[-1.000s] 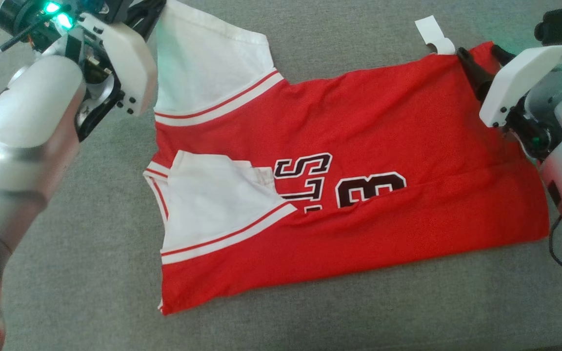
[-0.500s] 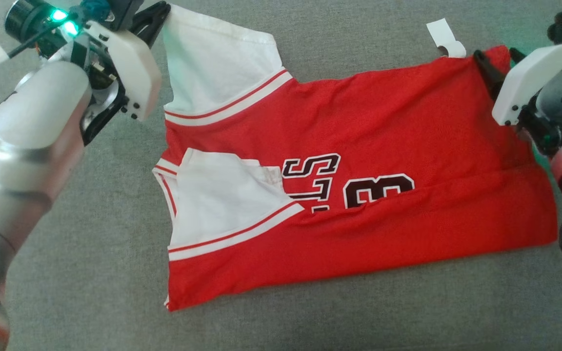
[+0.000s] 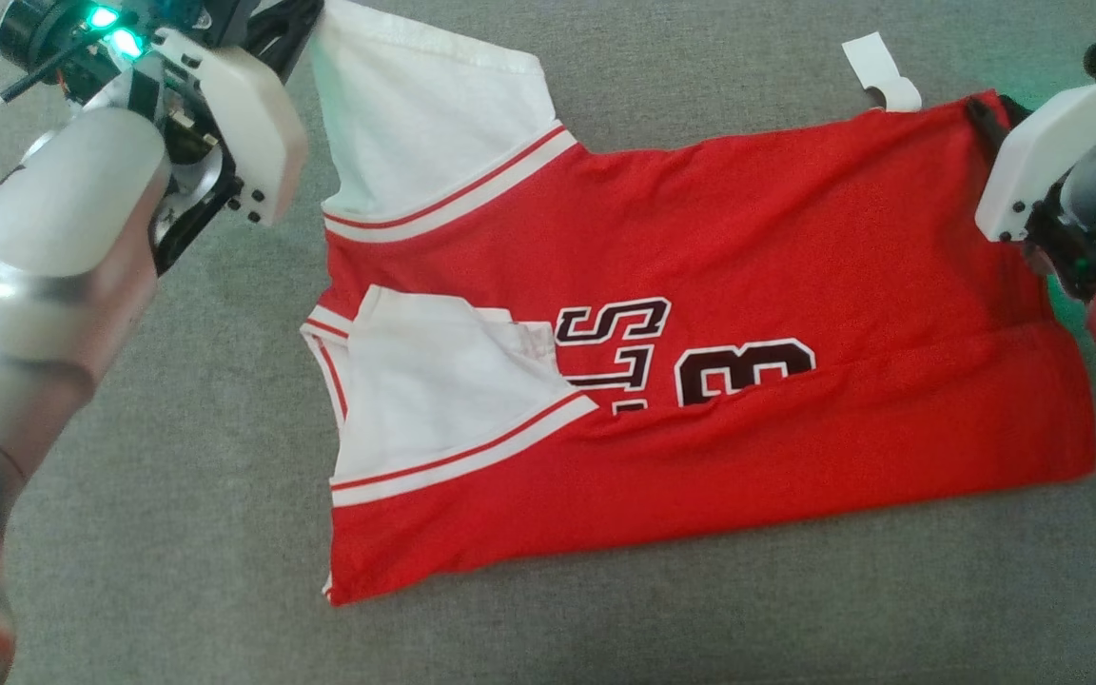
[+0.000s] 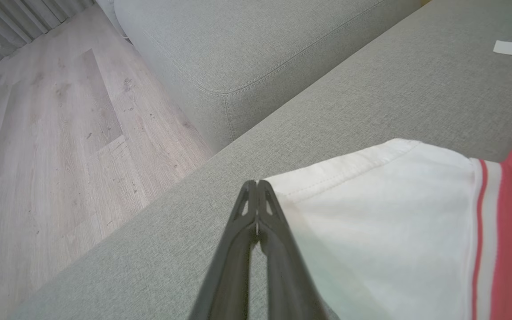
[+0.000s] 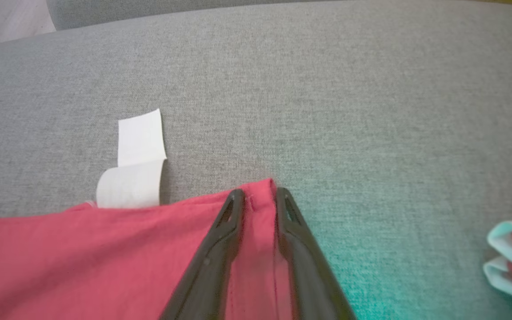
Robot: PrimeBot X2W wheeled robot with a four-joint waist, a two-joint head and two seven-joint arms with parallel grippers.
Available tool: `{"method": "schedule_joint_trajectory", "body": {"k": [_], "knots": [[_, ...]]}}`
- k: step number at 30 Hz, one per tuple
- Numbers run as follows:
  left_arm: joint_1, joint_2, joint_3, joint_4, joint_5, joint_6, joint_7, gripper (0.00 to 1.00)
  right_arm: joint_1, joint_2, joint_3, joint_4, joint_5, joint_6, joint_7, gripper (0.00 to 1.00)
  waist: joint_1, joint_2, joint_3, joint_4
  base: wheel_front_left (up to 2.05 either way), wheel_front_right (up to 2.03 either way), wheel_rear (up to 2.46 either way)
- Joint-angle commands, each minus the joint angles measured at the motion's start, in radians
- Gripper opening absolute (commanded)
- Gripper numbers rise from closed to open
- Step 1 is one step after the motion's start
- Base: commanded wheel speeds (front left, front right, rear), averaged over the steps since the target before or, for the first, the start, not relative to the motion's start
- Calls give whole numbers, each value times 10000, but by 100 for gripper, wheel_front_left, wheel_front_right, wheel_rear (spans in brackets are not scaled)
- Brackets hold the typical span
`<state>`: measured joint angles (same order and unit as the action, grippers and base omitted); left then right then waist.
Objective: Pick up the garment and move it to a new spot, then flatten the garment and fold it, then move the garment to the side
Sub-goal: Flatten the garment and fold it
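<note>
- Your work surface is a grey sofa seat (image 3: 605, 628) in a coarse, evenly woven fabric, flat and wide. A second cushion (image 4: 238, 44) with a stitched, rounded edge butts against it in the left wrist view.
- Beyond it you see the floor (image 4: 60, 133): pale wood-look planks, scuffed.
- The jersey (image 3: 748, 238) lies spread sideways across the seat. It is thin red cloth with white sleeves, striped trim and dark outlined lettering, and its near long edge is folded over.
- Your left tool (image 4: 256, 186) is pressed tight together, pinching the corner of the far white sleeve.
- Your right tool (image 5: 256, 195) stands at a narrow gap, with the jersey's red hem corner between its fingers.
- A curled white label (image 5: 138, 164) sticks out from the hem just beside that corner.
- A small crumpled pale cloth (image 5: 511, 258) sits well apart.
</note>
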<state>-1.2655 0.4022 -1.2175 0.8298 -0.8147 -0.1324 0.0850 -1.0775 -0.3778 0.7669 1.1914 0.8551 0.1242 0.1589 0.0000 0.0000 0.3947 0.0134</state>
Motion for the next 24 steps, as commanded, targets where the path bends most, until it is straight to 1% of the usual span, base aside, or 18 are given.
{"method": "schedule_joint_trajectory", "body": {"k": [1,2,4,7,9,13,17,20,24], "knots": [[-719,277,242,-35,-100,18,-139,0,-316,50,103,-65,65,65,-13,38,0,0,15,6,0,0,0],[-735,267,212,-7,-132,18,-164,0,-335,58,124,-30,76,65,-13,35,0,0,23,10,0,0,0],[-768,250,151,46,-187,18,-223,0,-378,61,143,37,96,65,-97,0,0,0,39,12,0,0,0],[-840,247,67,114,-190,17,-457,0,-470,44,166,52,102,65,-416,0,0,0,53,6,0,0,0],[-940,261,45,206,-107,17,-792,0,-539,36,186,32,92,65,-704,0,0,0,44,-7,0,0,0],[-1271,178,100,573,220,117,-1887,0,-694,37,178,27,161,65,-1283,0,0,0,-59,-83,0,0,0],[-1555,101,222,805,460,363,-2843,0,-761,-63,111,-26,306,65,-1741,0,0,0,-226,-123,0,0,0],[-1506,20,288,925,437,359,-3082,0,-674,-233,72,-225,495,65,-2021,0,0,0,-411,-132,0,0,0],[-1052,-60,272,947,214,263,-3142,0,-209,-428,86,-605,819,65,-2280,0,0,0,-744,-128,0,0,0]]}}
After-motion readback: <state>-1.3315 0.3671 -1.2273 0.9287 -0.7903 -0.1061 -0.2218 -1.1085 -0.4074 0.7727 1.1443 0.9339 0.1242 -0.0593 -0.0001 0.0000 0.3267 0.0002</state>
